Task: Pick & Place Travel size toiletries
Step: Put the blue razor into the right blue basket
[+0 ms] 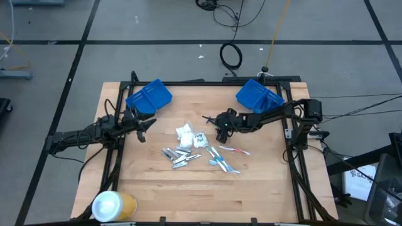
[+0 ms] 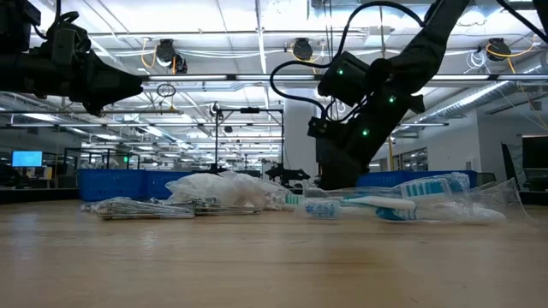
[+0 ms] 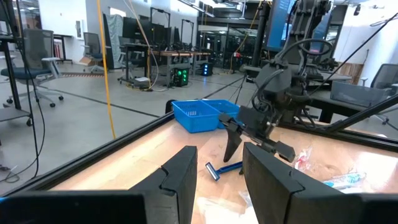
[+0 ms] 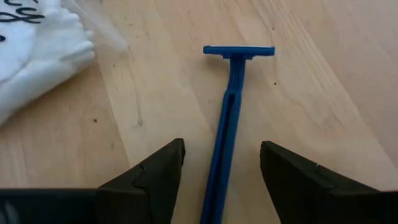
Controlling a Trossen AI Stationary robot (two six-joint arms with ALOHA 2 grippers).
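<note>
Two blue bins stood at the far corners of the bench (image 1: 251, 188). The left blue bin (image 1: 149, 96) showed nothing inside from above. The right blue bin (image 1: 258, 95) had my right arm crossing its near edge, so part of its floor was covered; in my left wrist view its ribbed wall and one compartment showed, and I could make out no contents.

My right fingers (image 4: 221, 163) stood apart, low over the bench, with the handle of a dark blue razor (image 4: 229, 118) lying flat between them, its head pointing away from my wrist. Neither finger touched it. The lower handle ran out of view beneath the camera.

My left fingers (image 3: 219, 180) hung above the bench just in front of the left bin, parted with a clear gap and holding nothing.

The other toiletries lay heaped in the middle of the bench: white packets (image 1: 184, 132), silver nail clippers just beside them, and toothbrushes (image 1: 221, 161) in clear wrappers fanned out on the right-hand side. From table height the pile blurred together, but the brush handles showed through the wrappers.

A yellow tub with a white lid (image 1: 113, 205) sat at the near left corner. Black lettering showed on a packet (image 4: 25, 12) at the corner of my right wrist view, too cropped to read.
</note>
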